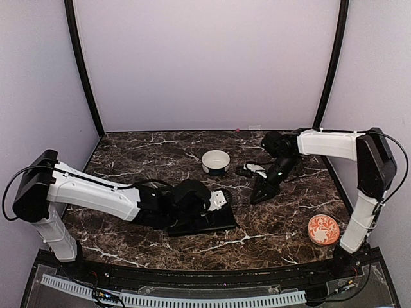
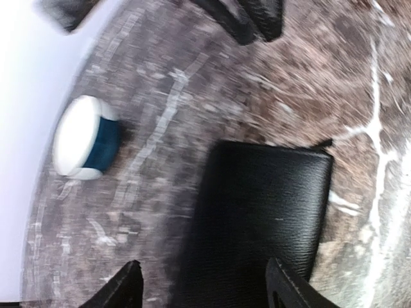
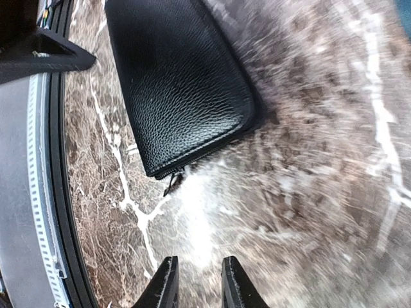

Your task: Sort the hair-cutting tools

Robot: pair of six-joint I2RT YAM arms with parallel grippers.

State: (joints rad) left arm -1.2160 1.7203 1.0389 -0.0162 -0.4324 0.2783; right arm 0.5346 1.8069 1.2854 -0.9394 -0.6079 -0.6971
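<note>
Left gripper (image 2: pixel 205 290): is hanging low over the black case, jaws standing wide apart with nothing between them; one fingertip is showing over bare marble, the other over the case's grained top.
Right gripper (image 3: pixel 199 285): is pointing down at the marble to the right of the case and the bowl, jaws standing slightly apart with only a narrow gap, holding nothing.
Black case (image 1: pixel 207 222): is lying flat on the near middle of the table, partly under the left arm's wrist; its zip pull (image 3: pixel 173 183) is sticking out at one corner.
Hair-cutting tools (image 1: pixel 251 171): are not in sight on the marble, and neither gripper is touching them.
White bowl (image 1: pixel 216 162): is sitting upright towards the back of the table, a dark band running round its side, well apart from the case.
Orange dish (image 1: pixel 323 229): is resting near the right arm's base, showing a white pattern.
Table (image 1: pixel 148 151): is showing dark marble with white veins.
</note>
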